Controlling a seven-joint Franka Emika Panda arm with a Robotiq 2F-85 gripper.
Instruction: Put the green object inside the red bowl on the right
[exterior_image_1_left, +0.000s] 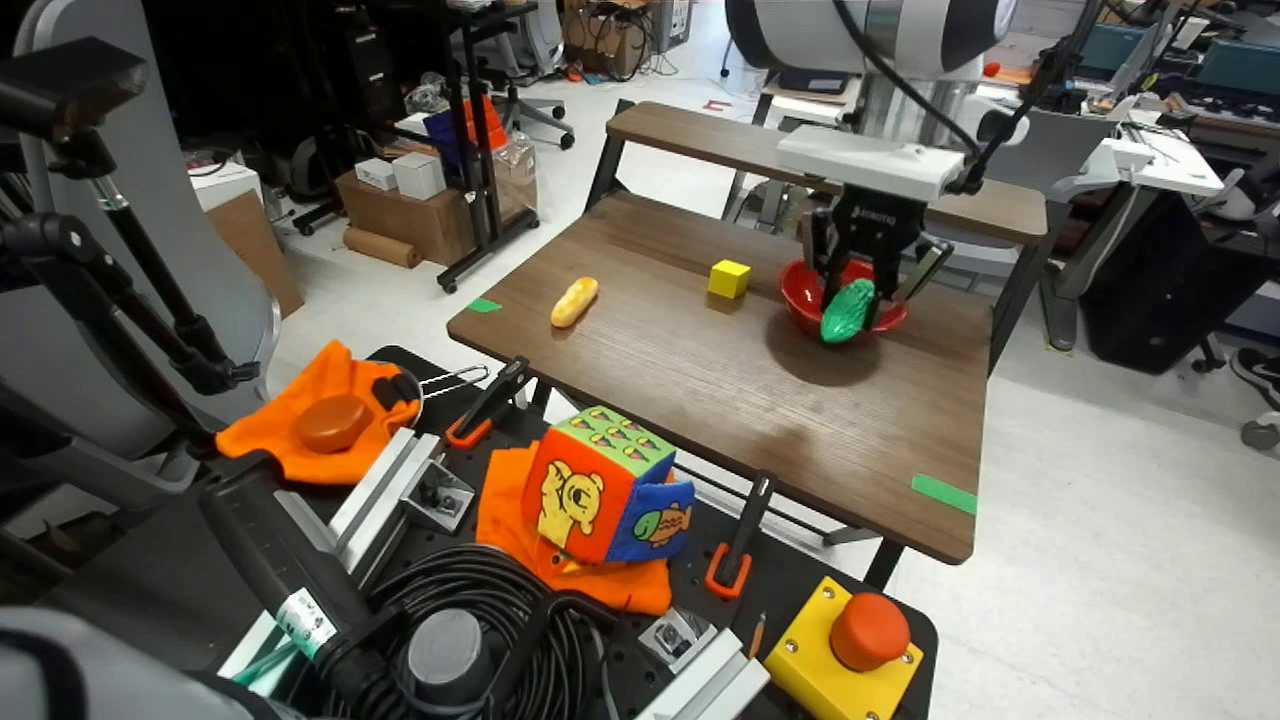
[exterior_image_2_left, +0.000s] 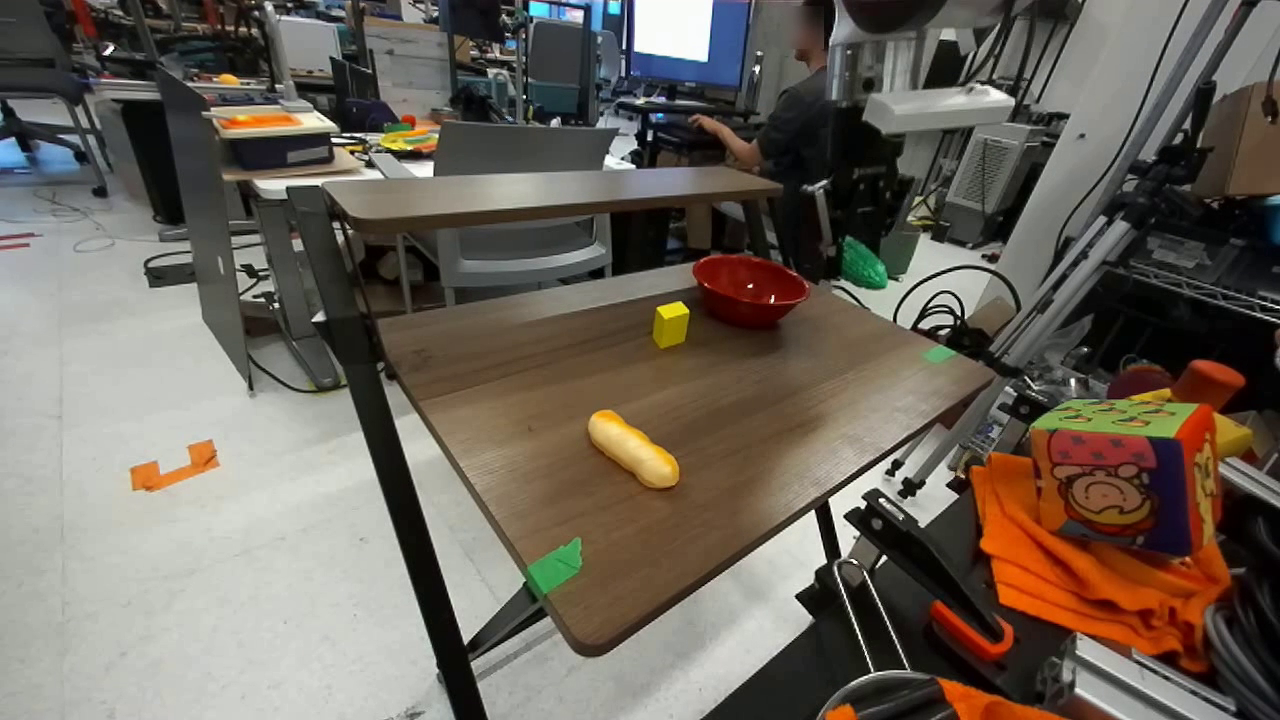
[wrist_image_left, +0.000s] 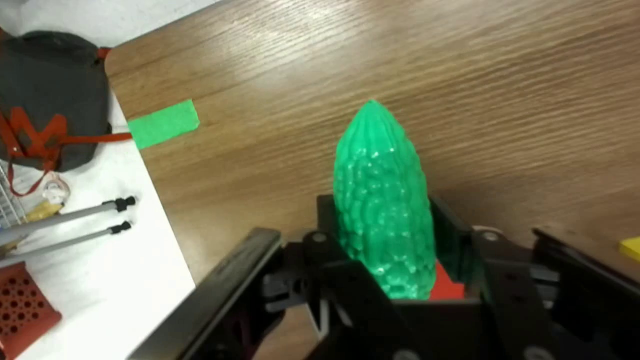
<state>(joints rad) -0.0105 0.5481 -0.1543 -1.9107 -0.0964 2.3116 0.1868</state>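
standing near red bowl (exterior_image_2_left: 752, 295): yellow block (exterior_image_2_left: 670, 326)

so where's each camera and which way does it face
In an exterior view: from toy cube side, down across the table; arm, gripper show.
In an exterior view: from yellow roll end, facing red bowl; arm, gripper show.
Wrist view: on arm, facing table; gripper holds green object.
In both exterior views: red bowl, yellow block.
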